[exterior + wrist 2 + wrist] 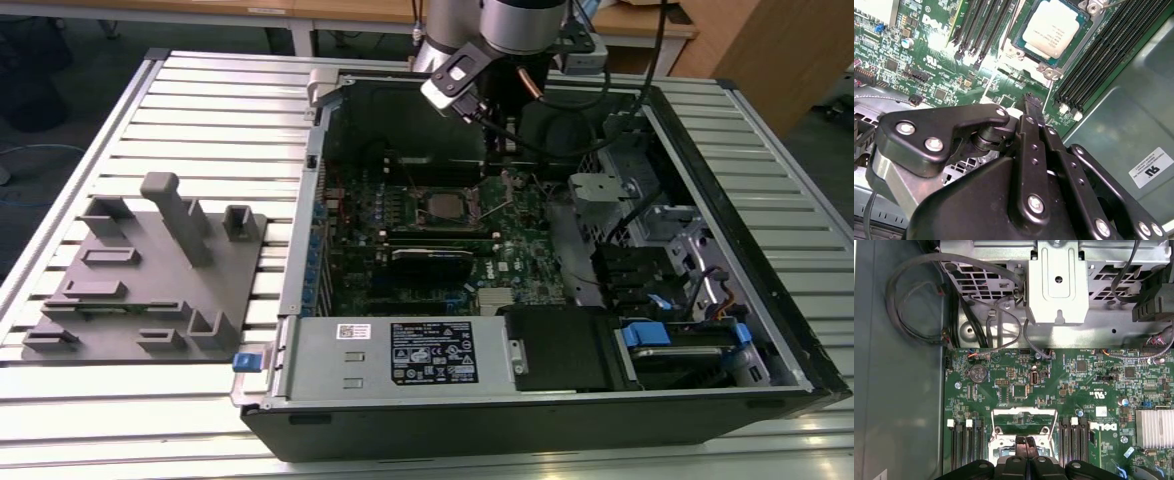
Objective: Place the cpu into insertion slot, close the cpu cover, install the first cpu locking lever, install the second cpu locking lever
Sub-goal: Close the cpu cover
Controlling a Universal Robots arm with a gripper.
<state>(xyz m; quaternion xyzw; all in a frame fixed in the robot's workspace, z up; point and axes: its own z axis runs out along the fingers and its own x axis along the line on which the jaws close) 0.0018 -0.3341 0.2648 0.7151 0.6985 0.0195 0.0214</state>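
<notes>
We found the pincer (1030,100) with its fingers pressed together and nothing between them, its tip just beside the insertion slot (1050,71) on the green board (929,30). The cpu (1054,27) sat in that slot, silver face up. The cpu cover (1024,414) showed as a silvery frame at the socket; whether it lay flat we could not tell. The open computer case (534,425) rested on the slatted surface (200,110).

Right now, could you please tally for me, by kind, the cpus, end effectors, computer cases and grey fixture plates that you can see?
cpu: 1
end effector: 1
computer case: 1
grey fixture plate: 1
Total: 4
</notes>
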